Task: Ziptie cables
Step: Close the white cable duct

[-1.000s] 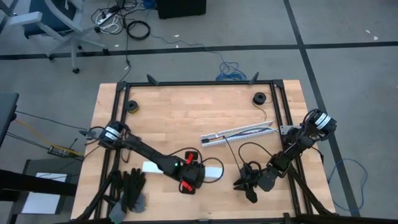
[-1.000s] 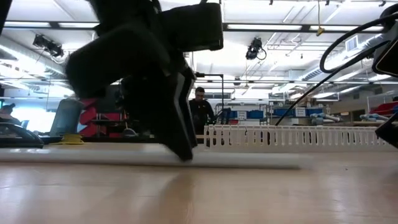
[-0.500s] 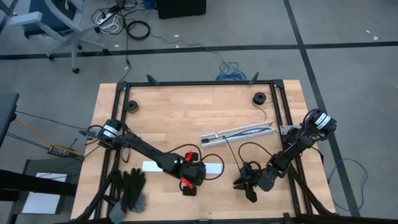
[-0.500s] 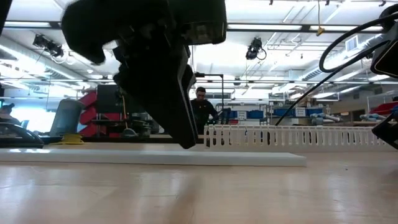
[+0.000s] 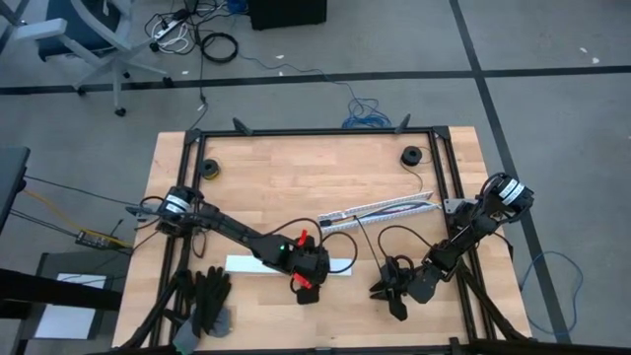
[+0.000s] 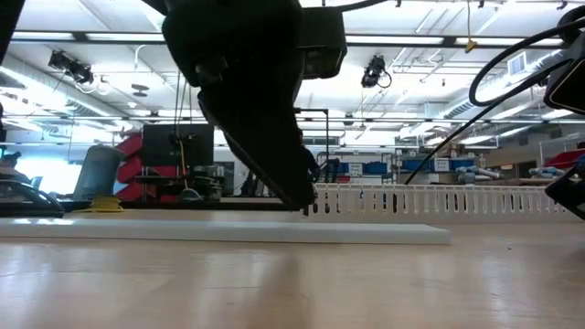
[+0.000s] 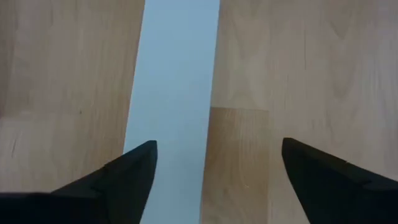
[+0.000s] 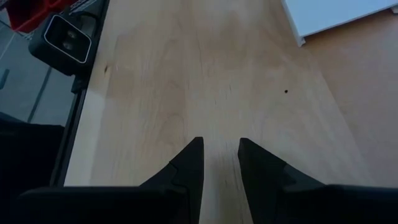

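Left gripper [image 5: 308, 279] has stayed over the flat white strip [image 5: 243, 265] and spread wide, empty. Right gripper [image 5: 392, 293] parked, nearly closed, empty. Cables [image 5: 385, 208] lie in white channel.

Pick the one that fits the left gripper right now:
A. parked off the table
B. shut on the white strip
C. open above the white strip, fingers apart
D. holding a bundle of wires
C: in the left wrist view the two fingers stand wide apart with the flat white strip lying on the table between them, ungripped; the high view puts the left gripper over that strip.
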`<state>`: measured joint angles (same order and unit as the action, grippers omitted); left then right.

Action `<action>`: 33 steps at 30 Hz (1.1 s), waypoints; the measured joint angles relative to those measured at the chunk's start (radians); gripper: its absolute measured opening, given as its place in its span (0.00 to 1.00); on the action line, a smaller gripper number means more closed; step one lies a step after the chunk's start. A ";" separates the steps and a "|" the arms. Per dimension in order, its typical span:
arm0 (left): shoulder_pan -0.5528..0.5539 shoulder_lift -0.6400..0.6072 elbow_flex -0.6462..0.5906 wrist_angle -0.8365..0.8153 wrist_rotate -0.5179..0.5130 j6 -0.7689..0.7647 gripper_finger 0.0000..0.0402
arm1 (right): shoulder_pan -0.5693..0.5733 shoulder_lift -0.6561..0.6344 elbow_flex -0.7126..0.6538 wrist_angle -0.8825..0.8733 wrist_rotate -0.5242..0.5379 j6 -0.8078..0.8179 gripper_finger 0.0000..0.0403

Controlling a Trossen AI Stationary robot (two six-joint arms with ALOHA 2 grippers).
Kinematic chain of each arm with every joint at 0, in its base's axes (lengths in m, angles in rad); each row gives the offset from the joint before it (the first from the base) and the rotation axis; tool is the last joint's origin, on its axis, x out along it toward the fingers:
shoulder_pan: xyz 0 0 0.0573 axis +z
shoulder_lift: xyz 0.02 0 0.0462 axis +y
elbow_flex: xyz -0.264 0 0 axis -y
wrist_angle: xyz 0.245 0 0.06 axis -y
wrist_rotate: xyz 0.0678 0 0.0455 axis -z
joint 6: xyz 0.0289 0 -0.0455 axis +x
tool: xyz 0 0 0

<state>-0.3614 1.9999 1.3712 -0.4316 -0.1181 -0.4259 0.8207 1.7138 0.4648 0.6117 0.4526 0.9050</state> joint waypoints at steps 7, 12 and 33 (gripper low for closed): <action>0.017 0.000 0.001 -0.034 -0.043 0.071 0.82 | 0.000 0.000 0.000 -0.003 0.032 -0.010 0.22; 0.040 0.000 -0.001 -0.058 -0.042 0.131 0.80 | 0.000 0.000 -0.001 -0.003 0.056 -0.010 0.22; 0.056 0.058 0.004 -0.033 0.019 0.170 0.70 | -0.002 0.001 -0.001 0.005 0.074 -0.018 0.22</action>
<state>-0.3056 2.0575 1.3749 -0.4644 -0.0995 -0.2563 0.8192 1.7145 0.4641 0.6170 0.5271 0.8868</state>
